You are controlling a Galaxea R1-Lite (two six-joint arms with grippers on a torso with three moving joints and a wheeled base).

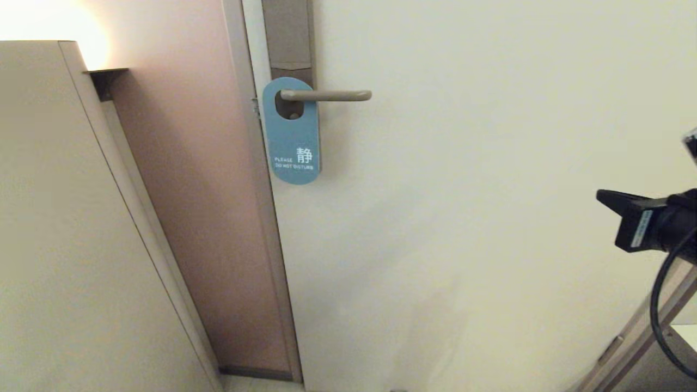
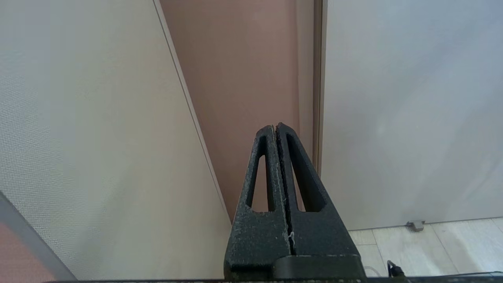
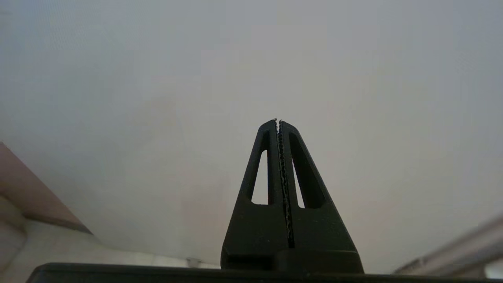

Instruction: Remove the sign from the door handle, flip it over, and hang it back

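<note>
Right claw [image 3: 278, 122] closed, facing bare door [image 1: 490, 218], sign [image 1: 292, 133] well apart

The sign [image 1: 291, 133] looks like smooth blue plastic, flat and not shiny. The door handle [image 1: 326, 96] is smooth, dull metal. The door [image 1: 490, 190] is painted smooth and plain. The left tool [image 2: 276, 127] is black, rough, grainy plastic.

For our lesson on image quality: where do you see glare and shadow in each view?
Head view: lamp glare burns out the upper corner, and the sign casts a soft shadow on the door. Wrist views: flat, even light, no glare.
</note>
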